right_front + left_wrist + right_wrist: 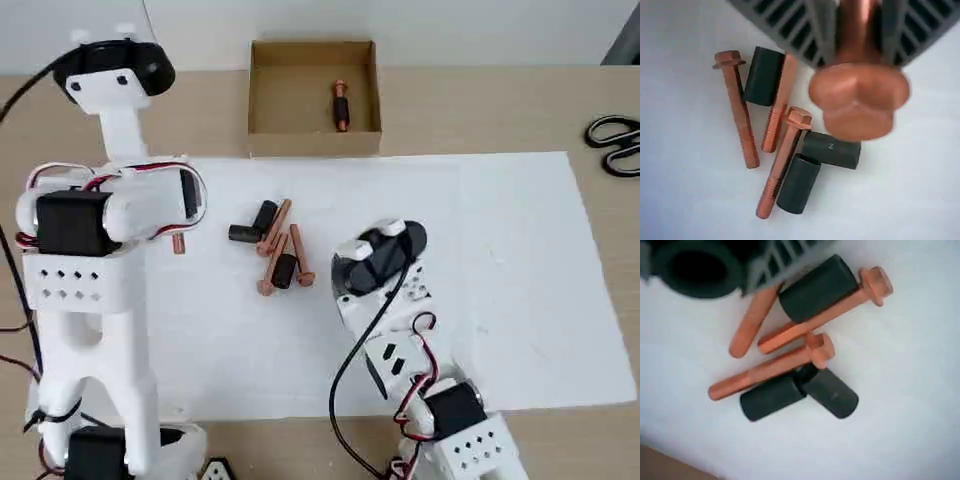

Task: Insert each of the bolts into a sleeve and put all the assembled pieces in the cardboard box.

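Observation:
My left gripper [855, 27] is shut on a copper bolt [857, 100], which hangs head-down. In the high view that bolt [179, 242] is just left of the pile [270, 245]. The pile holds three loose bolts [737, 107] and three black sleeves [831, 149] lying flat and touching one another. My right gripper [710, 255] is shut on a black sleeve [695, 271], its bore facing the camera, beside the pile's bolts [770, 367]. The right arm [378, 258] stands to the right of the pile. The cardboard box [265, 95] at the back holds one assembled piece [341, 105].
A white sheet [500, 280] covers the work area on the wooden table. Black scissors [615, 142] lie at the far right edge. The left arm's tall white body [90, 270] stands at the left.

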`<control>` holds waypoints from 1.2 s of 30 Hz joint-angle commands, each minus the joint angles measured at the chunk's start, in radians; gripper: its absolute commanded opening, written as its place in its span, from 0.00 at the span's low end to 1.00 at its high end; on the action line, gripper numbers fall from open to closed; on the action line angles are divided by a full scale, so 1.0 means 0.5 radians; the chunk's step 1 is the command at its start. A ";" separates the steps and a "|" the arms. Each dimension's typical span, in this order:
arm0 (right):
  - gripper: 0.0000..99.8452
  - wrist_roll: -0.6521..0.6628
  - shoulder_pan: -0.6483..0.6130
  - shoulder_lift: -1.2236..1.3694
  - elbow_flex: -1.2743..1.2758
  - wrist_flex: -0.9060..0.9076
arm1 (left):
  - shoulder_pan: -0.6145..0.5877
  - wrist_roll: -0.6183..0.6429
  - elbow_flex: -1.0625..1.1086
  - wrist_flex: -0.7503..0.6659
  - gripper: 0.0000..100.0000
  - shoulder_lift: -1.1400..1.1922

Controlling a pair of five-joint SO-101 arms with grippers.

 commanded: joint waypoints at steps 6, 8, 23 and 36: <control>0.00 -0.175 -0.020 -0.582 0.301 -0.057 | 0.310 0.003 -0.232 -0.141 0.01 -0.175; 0.00 -0.279 -0.020 -0.710 0.368 -0.057 | 0.319 0.003 -0.259 -0.187 0.01 -0.230; 0.00 -0.325 -0.204 -0.698 0.460 -0.137 | 0.534 0.012 0.253 -0.552 0.01 -0.623; 0.00 -0.313 -0.195 -0.692 0.460 -0.133 | 0.663 0.132 1.772 -1.924 0.01 -1.172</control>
